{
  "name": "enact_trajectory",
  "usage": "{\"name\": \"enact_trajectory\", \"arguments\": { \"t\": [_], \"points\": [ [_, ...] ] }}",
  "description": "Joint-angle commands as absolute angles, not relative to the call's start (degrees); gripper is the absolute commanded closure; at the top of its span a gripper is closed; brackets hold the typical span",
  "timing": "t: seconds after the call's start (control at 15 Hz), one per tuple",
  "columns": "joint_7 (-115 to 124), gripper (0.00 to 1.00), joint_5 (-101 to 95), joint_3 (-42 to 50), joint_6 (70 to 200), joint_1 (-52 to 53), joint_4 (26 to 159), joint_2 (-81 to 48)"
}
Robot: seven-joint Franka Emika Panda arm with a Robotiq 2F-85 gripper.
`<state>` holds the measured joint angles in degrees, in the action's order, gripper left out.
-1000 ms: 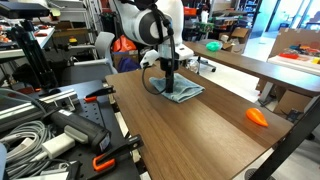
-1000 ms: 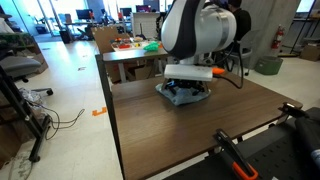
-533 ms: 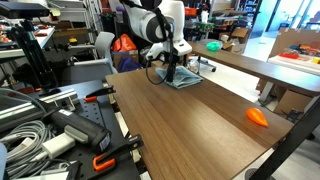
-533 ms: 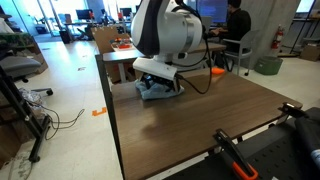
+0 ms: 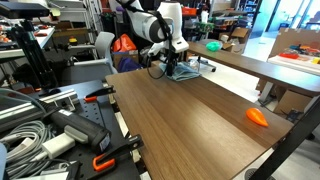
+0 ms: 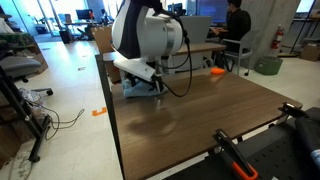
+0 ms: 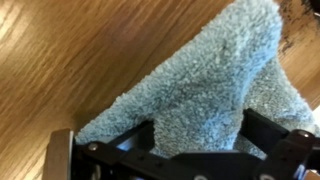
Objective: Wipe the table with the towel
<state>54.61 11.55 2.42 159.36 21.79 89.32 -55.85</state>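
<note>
A grey-blue fluffy towel (image 7: 200, 85) lies on the brown wooden table (image 7: 60, 60). In both exterior views the towel (image 5: 184, 70) (image 6: 137, 88) sits at the table's far corner. My gripper (image 7: 198, 135) is open on the towel, with a fold of it bunched between the two black fingers. In the exterior views the gripper (image 5: 168, 68) (image 6: 152, 84) presses down onto the towel, and the arm hides much of it.
An orange object (image 5: 257, 117) lies near the table edge, also visible in an exterior view (image 6: 216, 72). Black and orange clamps (image 5: 100, 160) and cables lie beside the table. A second table with clutter (image 6: 135, 46) stands behind. A person (image 6: 236, 30) sits beyond.
The gripper has pushed the towel farther across the table toward the far corner over the last second. The orange object has not moved.
</note>
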Motion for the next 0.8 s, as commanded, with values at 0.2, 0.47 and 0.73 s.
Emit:
{"name": "enact_trajectory", "arguments": {
  "t": [0.2, 0.47, 0.73],
  "points": [
    [47.13, 0.00, 4.15, 5.98, 161.74, 23.12, 104.38, -48.86],
    [45.54, 0.00, 1.44, 12.95, 167.21, 22.31, 112.32, -46.14],
    [43.60, 0.00, 1.56, 18.99, 167.80, 21.03, 116.03, -46.44]
  ]
}}
